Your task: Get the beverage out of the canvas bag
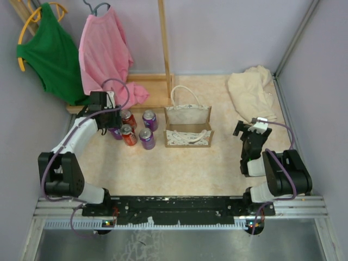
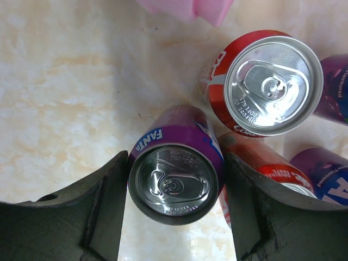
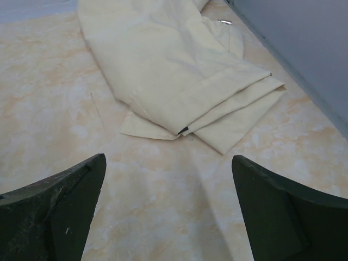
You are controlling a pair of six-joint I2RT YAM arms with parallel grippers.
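Far left on the table (image 1: 179, 174), the left gripper (image 2: 174, 168) is partly closed, its 2 fingers (image 2: 103, 206) pressed against opposite sides of an upright purple Fanta can (image 2: 179, 136). Just right of it cluster 4 more: 2 red cans (image 1: 128, 118) and 2 purple cans (image 1: 149, 119). At centre, well apart from both grippers, sits the canvas bag (image 1: 187, 115), its mouth open upward. Farther right, the right gripper (image 3: 168, 163) hovers spread wide, holding nothing, near a cream cloth (image 3: 163, 65).
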